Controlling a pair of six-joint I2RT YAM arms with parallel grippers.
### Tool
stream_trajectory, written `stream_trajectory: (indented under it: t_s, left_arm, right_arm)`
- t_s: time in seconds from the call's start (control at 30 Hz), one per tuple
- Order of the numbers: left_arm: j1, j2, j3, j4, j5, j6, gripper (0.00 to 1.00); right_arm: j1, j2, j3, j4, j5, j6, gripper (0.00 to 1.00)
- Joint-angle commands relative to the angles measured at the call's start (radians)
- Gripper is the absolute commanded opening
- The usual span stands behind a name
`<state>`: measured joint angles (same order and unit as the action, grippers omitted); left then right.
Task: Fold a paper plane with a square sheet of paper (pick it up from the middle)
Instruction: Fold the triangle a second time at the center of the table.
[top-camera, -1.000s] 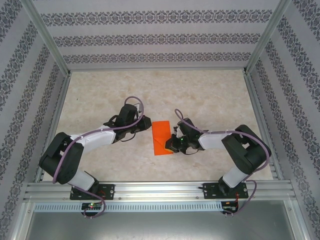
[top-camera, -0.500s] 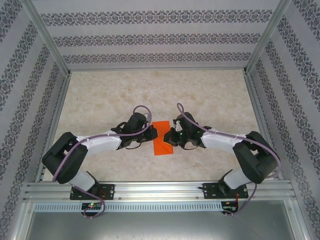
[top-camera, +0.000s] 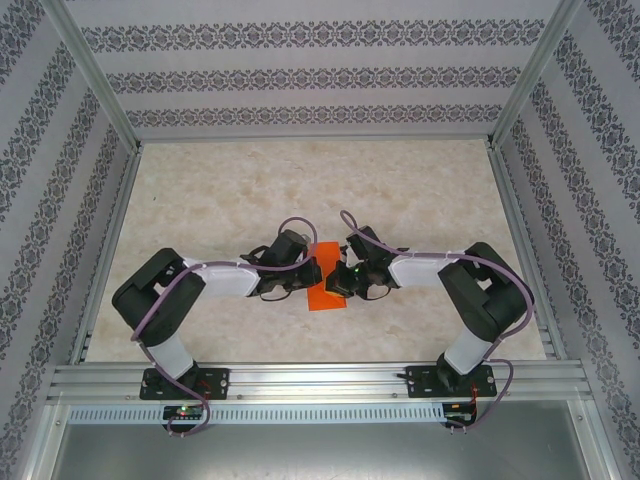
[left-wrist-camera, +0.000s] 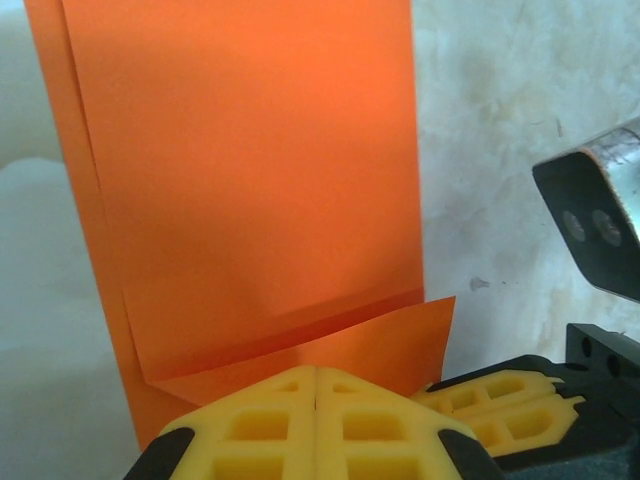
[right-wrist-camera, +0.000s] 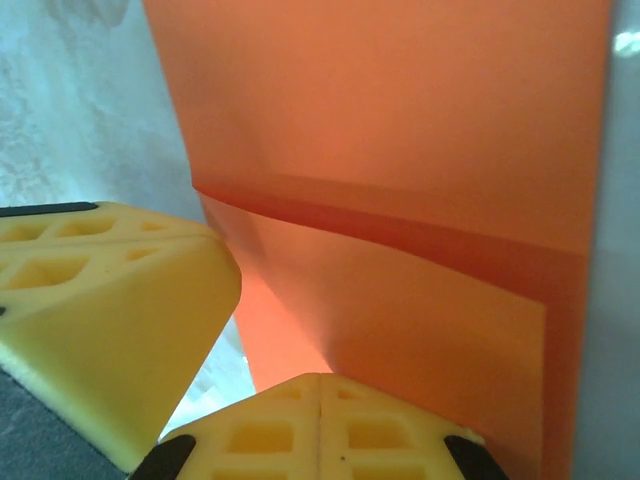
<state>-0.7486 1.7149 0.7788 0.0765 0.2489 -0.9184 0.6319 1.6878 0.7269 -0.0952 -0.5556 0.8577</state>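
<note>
The square sheet of paper (top-camera: 325, 298) is bright orange and lies folded into a narrow two-layer rectangle at the table's middle. My left gripper (top-camera: 317, 272) and right gripper (top-camera: 334, 277) come close together over its middle and partly hide it. In the left wrist view the paper (left-wrist-camera: 250, 180) has a lifted flap running into my shut left gripper (left-wrist-camera: 316, 372), with the right gripper's fingers (left-wrist-camera: 500, 398) beside it. In the right wrist view the top layer of the paper (right-wrist-camera: 400, 130) rises into my shut right gripper (right-wrist-camera: 320, 380); the left gripper's fingers (right-wrist-camera: 110, 320) sit close on the left.
The marble-patterned table (top-camera: 300, 180) is walled by patterned panels and an aluminium frame (top-camera: 310, 378) along the near edge. Both arms reach inward from their bases, elbows out to the sides.
Both grippers have moved inward over the paper and now almost touch. The left jaws have closed. The paper's middle is now partly covered by them.
</note>
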Motion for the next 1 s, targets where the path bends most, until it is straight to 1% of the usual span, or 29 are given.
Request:
stream_trajectory:
  t_s: [0.0, 0.13, 0.3, 0.4, 0.53, 0.67, 0.97]
  left_arm:
    - [-0.012, 0.035, 0.021, 0.029, -0.014, 0.000, 0.05]
    - [-0.012, 0.069, 0.006, 0.023, -0.049, 0.009, 0.05]
    - [-0.012, 0.075, -0.009, 0.023, -0.052, 0.009, 0.04]
    - [-0.012, 0.063, -0.020, 0.023, -0.059, 0.009, 0.05]
    - [-0.012, 0.058, -0.021, 0.012, -0.065, 0.013, 0.04]
    - [-0.012, 0.057, -0.017, 0.002, -0.073, 0.015, 0.04]
    - [-0.012, 0.073, -0.021, -0.024, -0.107, 0.012, 0.02]
  right_arm:
    - [-0.012, 0.020, 0.016, 0.003, -0.027, -0.031, 0.05]
    - [-0.011, 0.011, 0.023, -0.007, -0.034, -0.033, 0.06]
    - [-0.001, -0.004, 0.049, -0.020, -0.044, -0.037, 0.06]
    - [0.003, 0.016, 0.074, -0.021, -0.045, -0.037, 0.06]
    - [-0.003, 0.063, 0.086, -0.062, -0.012, -0.062, 0.05]
    - [-0.029, 0.082, 0.025, -0.043, -0.015, -0.063, 0.04]
    - [-0.061, -0.019, -0.103, -0.047, -0.038, -0.076, 0.05]
